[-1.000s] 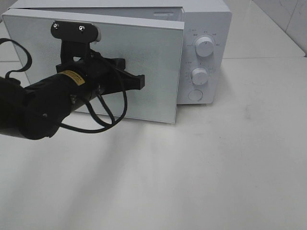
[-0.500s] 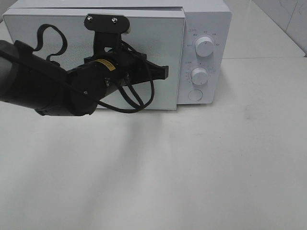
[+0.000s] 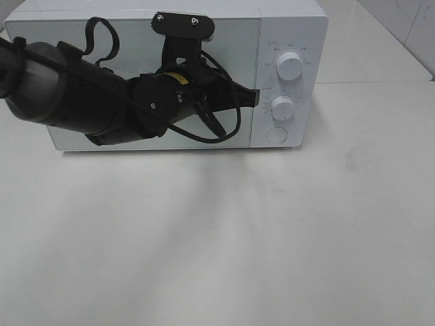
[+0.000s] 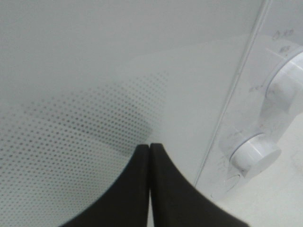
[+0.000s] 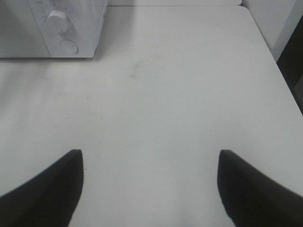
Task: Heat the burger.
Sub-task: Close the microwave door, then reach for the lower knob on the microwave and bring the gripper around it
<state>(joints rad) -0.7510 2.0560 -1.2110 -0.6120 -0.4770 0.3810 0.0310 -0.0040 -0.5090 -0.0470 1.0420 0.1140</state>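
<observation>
My left gripper, clenched on nothing, tips against the shut microwave door; my right gripper hangs spread above the table.

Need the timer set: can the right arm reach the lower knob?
Probably yes: bare table lies between the open right gripper and lower knob; left gripper sits at the door beside it.
</observation>
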